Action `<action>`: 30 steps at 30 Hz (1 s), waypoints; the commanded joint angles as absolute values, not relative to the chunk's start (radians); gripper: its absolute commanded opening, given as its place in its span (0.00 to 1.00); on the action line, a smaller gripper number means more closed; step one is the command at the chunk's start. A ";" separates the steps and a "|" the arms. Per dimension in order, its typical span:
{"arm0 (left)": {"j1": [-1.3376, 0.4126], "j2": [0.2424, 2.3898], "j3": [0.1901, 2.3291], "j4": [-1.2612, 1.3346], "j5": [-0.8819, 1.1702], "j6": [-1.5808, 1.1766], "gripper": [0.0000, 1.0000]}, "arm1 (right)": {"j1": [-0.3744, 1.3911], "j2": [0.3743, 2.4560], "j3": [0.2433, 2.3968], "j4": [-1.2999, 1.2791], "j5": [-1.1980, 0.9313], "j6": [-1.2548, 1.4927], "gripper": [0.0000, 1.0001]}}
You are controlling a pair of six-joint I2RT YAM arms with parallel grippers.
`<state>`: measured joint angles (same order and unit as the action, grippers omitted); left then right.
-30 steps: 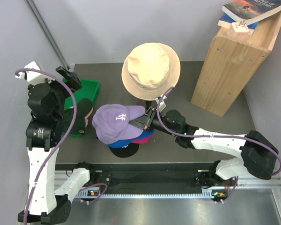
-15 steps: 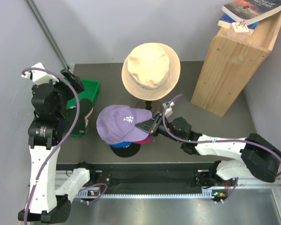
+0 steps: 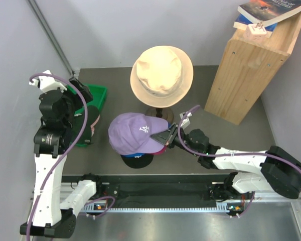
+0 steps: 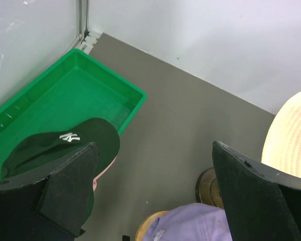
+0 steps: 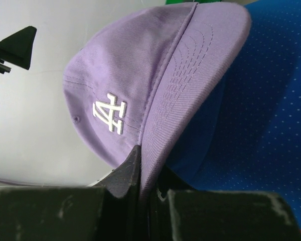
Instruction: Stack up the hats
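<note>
Six caps on show, two of them black. The lavender cap (image 3: 133, 135) tops the pile at centre frame. The blue cap (image 5: 261, 125) sits right beneath it, and a sliver of magenta cap (image 3: 159, 149) peeks out at the pile's lower right. Over at the left of the overhead view, one black cap (image 4: 60, 145) lies on one pink cap (image 4: 109, 168) at the end of the single green tray (image 4: 65, 90). One cream bucket hat (image 3: 161, 75) sits on its stand above centre.

The lavender cap's long axis runs left to right across the overhead frame: crown to the left, brim pointing right, white logo up. The right gripper (image 3: 169, 134) is pinched tight on that brim's edge, jaws together on the cloth. The left gripper (image 4: 155, 191) hangs over the tray area at upper left, fingers spread wide, holding nothing.

Against a second ago, the lavender cap has slid rightward and a touch lower, so less blue shows below it. The right gripper has drawn back to the right with it, and the left arm has edged down the frame.
</note>
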<state>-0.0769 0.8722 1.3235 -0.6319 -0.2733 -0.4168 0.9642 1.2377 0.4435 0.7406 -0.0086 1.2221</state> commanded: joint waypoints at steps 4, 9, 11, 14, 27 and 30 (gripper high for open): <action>-0.077 0.844 1.276 -0.632 -0.285 -0.439 0.99 | 0.907 1.253 0.373 0.634 0.037 1.161 0.00; -0.077 0.844 1.218 -0.682 -0.328 -0.428 0.99 | 0.890 1.220 0.377 0.580 0.037 1.131 0.26; -0.077 0.841 1.194 -0.690 -0.330 -0.426 0.99 | 0.890 1.194 0.393 0.554 0.040 1.105 0.39; -0.077 0.831 1.169 -0.686 -0.330 -0.429 0.99 | 0.890 1.160 0.414 0.500 0.054 1.068 0.52; -0.075 0.894 1.106 -0.821 -0.498 -0.396 0.99 | 0.862 1.022 0.538 0.098 0.219 0.960 0.90; -0.072 0.908 1.068 -0.868 -0.644 -0.439 0.99 | 0.845 0.971 0.567 0.029 0.267 0.940 0.93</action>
